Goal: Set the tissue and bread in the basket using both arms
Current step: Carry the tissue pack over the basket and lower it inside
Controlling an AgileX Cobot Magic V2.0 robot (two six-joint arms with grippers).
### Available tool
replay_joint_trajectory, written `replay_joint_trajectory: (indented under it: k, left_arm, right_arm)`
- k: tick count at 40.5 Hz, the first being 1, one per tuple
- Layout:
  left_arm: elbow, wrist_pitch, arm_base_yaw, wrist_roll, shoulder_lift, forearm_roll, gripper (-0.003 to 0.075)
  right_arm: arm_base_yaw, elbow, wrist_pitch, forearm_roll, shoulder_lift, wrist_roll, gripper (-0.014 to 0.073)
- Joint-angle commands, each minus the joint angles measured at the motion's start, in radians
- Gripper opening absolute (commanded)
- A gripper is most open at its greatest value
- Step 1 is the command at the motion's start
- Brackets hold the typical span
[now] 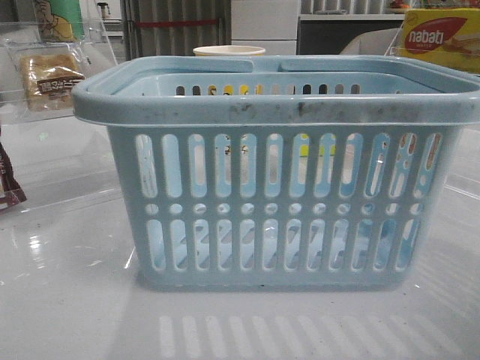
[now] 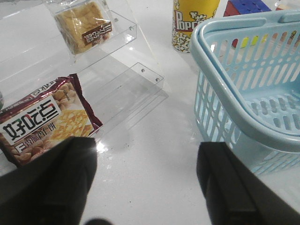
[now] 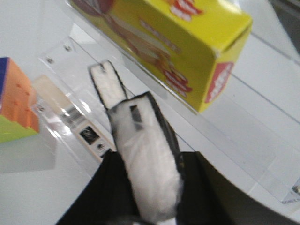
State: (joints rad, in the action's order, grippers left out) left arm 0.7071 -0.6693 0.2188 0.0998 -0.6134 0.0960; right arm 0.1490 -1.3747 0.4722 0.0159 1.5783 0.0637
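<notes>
Scuffed matt plastic basket [image 1: 300, 112] on a glossy white table [image 1: 67, 300]; bread [image 2: 84, 23] in clear film.

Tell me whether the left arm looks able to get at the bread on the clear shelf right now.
Probably yes. The left end effector is open and empty, and the bread sits on the clear shelf with nothing over it. The snack packet lies lower and to one side.

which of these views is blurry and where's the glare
Right wrist view is the softest: the tissue held in the right gripper and the yellow box look smeared. Left wrist view is sharp on the snack packet, though the near jaws are dark. Front view shows lamp glare on the table left of the basket.
</notes>
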Motion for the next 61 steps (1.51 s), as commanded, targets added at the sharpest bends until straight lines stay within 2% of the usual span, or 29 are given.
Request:
replay_joint_trajectory:
  k: [1, 13, 21, 28, 40, 43, 47, 50, 61]
  left_arm:
    - [0.028, 0.085, 0.006, -0.001, -0.008, 0.014, 0.0506]
    - [0.028, 0.085, 0.006, -0.001, -0.008, 0.014, 0.0506]
    - [0.028, 0.084, 0.006, -0.001, -0.008, 0.014, 0.0506]
    - [0.028, 0.084, 0.006, -0.001, -0.008, 0.014, 0.0506]
    - [0.028, 0.084, 0.006, -0.001, -0.008, 0.014, 0.0506]
    - [0.028, 0.084, 0.006, -0.001, -0.008, 0.014, 0.0506]
    - [0.028, 0.084, 0.006, -0.001, -0.008, 0.014, 0.0506]
    - [0.028, 0.084, 0.006, -0.001, -0.008, 0.014, 0.0506]
    - [0.028, 0.080, 0.006, -0.001, -0.008, 0.014, 0.0506]
  right_arm:
    - [-0.056, -0.039, -0.016, 0.008, -0.152, -0.004, 0.0246]
    - [-0.357, -0.037, 0.122, 0.008, -0.346, -0.006, 0.0246]
    - [-0.559, 0.003, 0.143, 0.009, -0.331, -0.006, 0.0246]
    - [-0.661, 0.064, 0.124, 0.009, -0.257, -0.006, 0.0246]
    - [-0.682, 0.077, 0.087, 0.014, -0.053, -0.006, 0.0263]
    - [-0.682, 0.077, 0.073, 0.014, -0.013, -0.006, 0.0335]
    - [-0.682, 0.073, 0.070, 0.016, 0.005, -0.006, 0.0492]
    - [-0.682, 0.067, 0.070, 0.016, -0.002, -0.006, 0.0563]
    - [-0.688, 0.076, 0.133, 0.016, -0.166, -0.006, 0.0580]
